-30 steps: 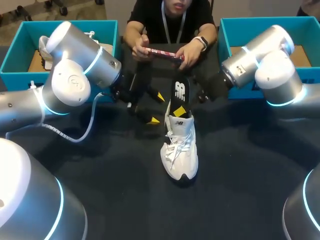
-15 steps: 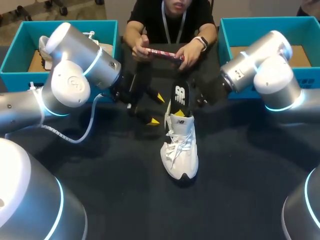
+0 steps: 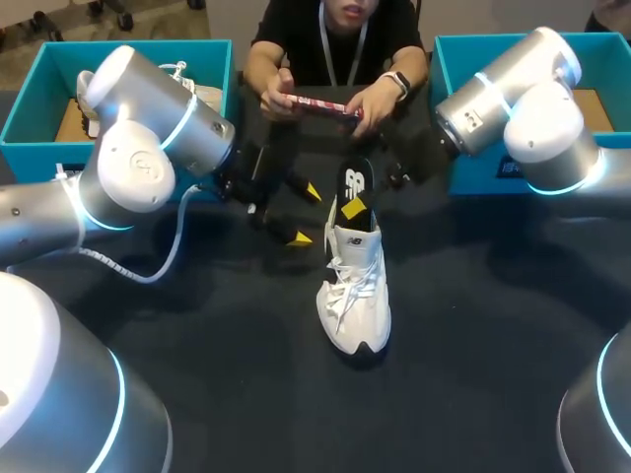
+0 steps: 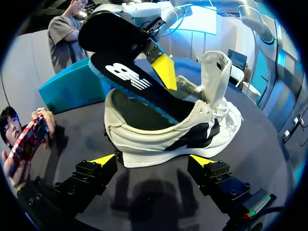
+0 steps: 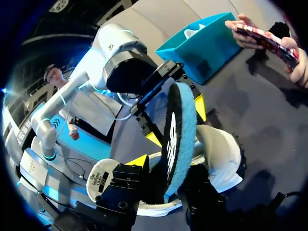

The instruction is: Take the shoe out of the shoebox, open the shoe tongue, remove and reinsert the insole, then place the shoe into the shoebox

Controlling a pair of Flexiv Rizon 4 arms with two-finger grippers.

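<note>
Shoe (image 3: 355,296) is set at frame centre, its insole (image 3: 355,187) pinched by the right gripper (image 5: 168,166) and half drawn out at the heel. The left gripper (image 3: 306,214) is held wide open, empty, beside it.

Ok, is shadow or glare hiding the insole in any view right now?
Head view: no glare, but the black foam insole barely stands out against the dark table; its white logo helps. Left wrist view: insole and white lace-up shoe well lit, soft shadow beneath. Right wrist view: insole, edge-on in the right hand, blocks the middle of the shoe.
</note>
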